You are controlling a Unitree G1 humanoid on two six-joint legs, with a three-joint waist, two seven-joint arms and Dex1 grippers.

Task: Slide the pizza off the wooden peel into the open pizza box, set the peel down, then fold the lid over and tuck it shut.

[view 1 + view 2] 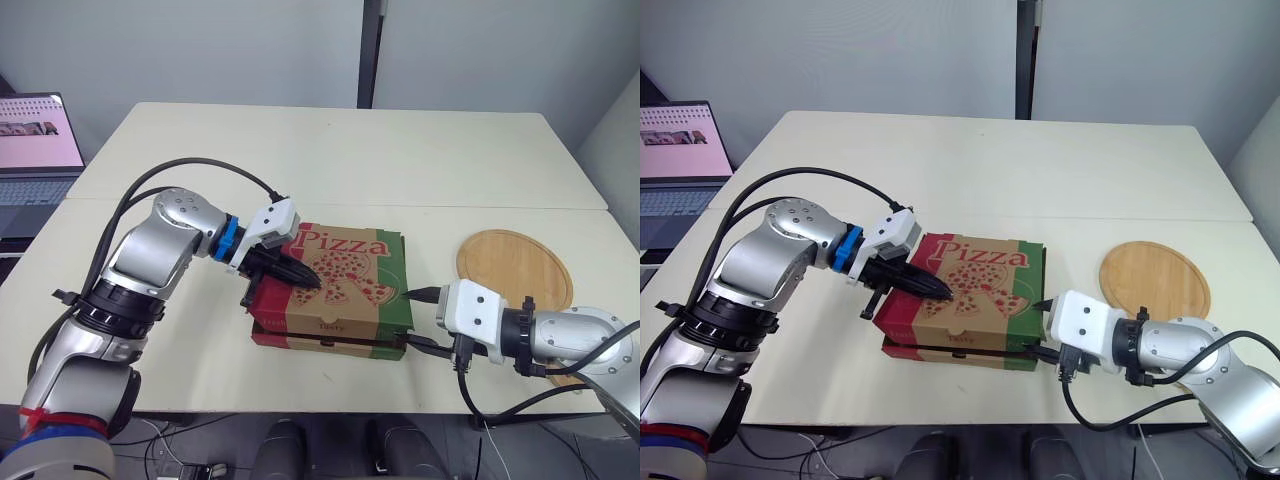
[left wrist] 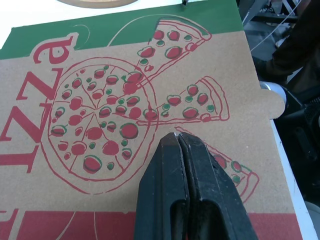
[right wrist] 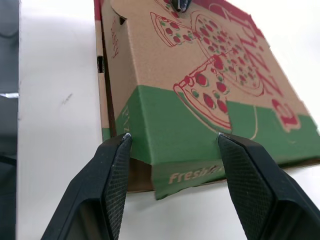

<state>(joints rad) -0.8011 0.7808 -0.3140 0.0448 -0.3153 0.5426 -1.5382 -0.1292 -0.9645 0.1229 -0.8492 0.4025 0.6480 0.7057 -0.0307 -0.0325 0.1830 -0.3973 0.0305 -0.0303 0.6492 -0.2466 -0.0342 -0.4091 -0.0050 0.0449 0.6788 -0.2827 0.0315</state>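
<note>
1. The flat cardboard pizza box (image 1: pixel 340 285), printed red, green and brown, lies near the front of the pale table (image 1: pixel 330 150). Its lid is folded over and sits slightly raised above the base.
2. I judge it light, thin and easily creased, so it is best pressed flat on the lid and pinched at the edge flaps.
3. The left gripper (image 2: pixel 176 139) rests its black fingers, closed together, on the lid's printed pizza.
4. The right gripper (image 3: pixel 172 140) spreads its textured fingers wide around the green side flap, holding nothing.
5. The round wooden peel (image 1: pixel 515 268), smooth and stiff, lies bare near the box on the robot's right.
</note>
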